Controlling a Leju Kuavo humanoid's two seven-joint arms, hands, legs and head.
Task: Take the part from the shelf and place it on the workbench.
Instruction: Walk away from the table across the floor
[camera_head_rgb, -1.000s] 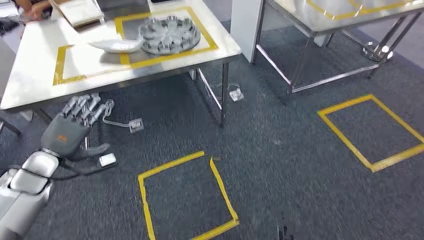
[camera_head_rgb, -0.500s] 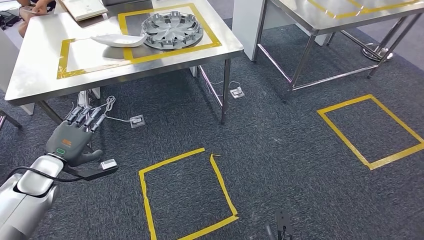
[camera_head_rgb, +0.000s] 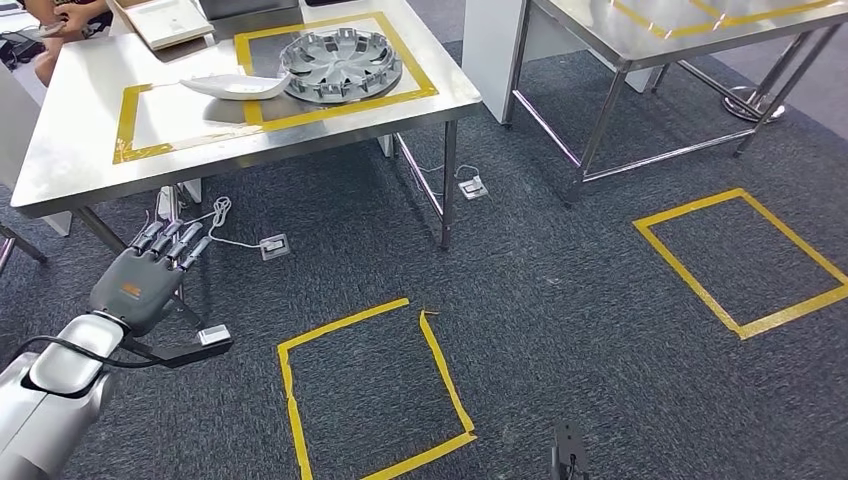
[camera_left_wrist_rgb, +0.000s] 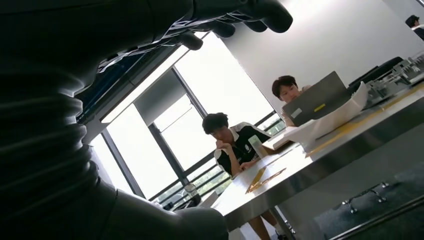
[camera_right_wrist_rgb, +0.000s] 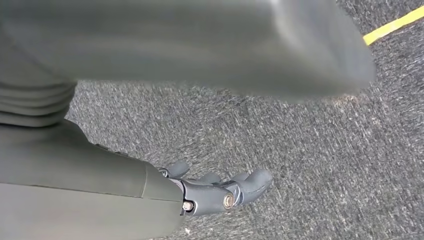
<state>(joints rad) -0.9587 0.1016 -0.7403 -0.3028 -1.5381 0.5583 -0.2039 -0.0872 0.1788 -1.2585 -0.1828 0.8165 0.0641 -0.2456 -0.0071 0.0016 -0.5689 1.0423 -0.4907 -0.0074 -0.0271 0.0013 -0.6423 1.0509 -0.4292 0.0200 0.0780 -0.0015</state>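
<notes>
Silver ribbed wheel-cover part (camera_head_rgb: 341, 65) — lies flat inside the yellow tape rectangle (camera_head_rgb: 414, 78) on the steel-topped surface (camera_head_rgb: 70, 160), far end, touching the tip of a white curved plastic shell (camera_head_rgb: 235, 87) beside it. Person's forearm (camera_head_rgb: 62, 20) at the surface's far corner, cut off by the frame edge; a flat white tray (camera_head_rgb: 165, 20) near it, also partly cut off. Left hand (camera_head_rgb: 140, 275) — held low in front of the surface's near edge, above the dark grey carpet floor (camera_head_rgb: 560, 270), back of the hand up, fingers (camera_head_rgb: 172, 238) extended and slightly apart, holding nothing; silver left arm (camera_head_rgb: 50, 385) enters from the lower corner, partly out of frame. In the left wrist view the hand (camera_left_wrist_rgb: 60, 125) is a dark silhouette against bright windows, detail hard to make out. Right hand (camera_right_wrist_rgb: 215, 192) — hangs over the carpet, fingers (camera_right_wrist_rgb: 252, 182) loosely curled, nothing in them; a blurred grey mass covers part of that view.
</notes>
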